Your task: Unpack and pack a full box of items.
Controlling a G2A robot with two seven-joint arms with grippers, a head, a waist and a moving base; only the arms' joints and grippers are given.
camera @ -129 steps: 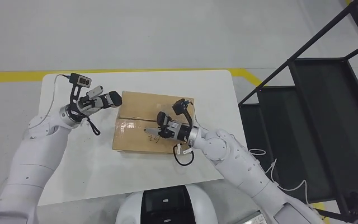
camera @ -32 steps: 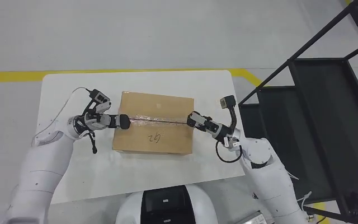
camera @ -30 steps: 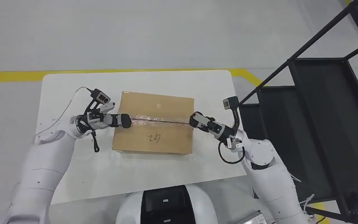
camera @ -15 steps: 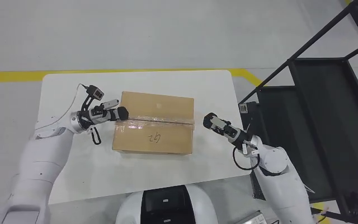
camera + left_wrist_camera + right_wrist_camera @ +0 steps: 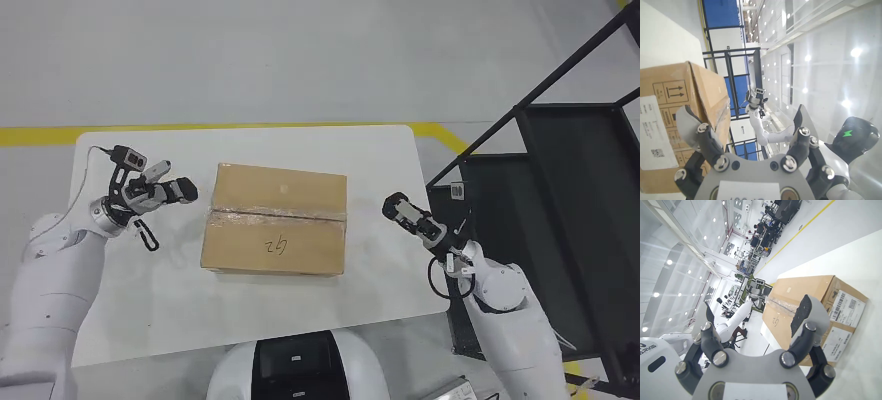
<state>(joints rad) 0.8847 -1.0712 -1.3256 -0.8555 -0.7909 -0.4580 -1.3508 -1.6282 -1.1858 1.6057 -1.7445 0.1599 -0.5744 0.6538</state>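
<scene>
The brown cardboard box (image 5: 275,222) is set in the middle of the white counter (image 5: 150,290), between the left hand (image 5: 180,184) and the right hand (image 5: 393,206), both released and empty. It is judged stiff and probably heavy, and is best gripped by squeezing its two opposite side walls.

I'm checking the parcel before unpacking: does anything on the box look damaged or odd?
Yes: the clear tape along the top seam of the box is crumpled and ragged, not lying flat. The box itself is shut; nothing else stands out.
</scene>
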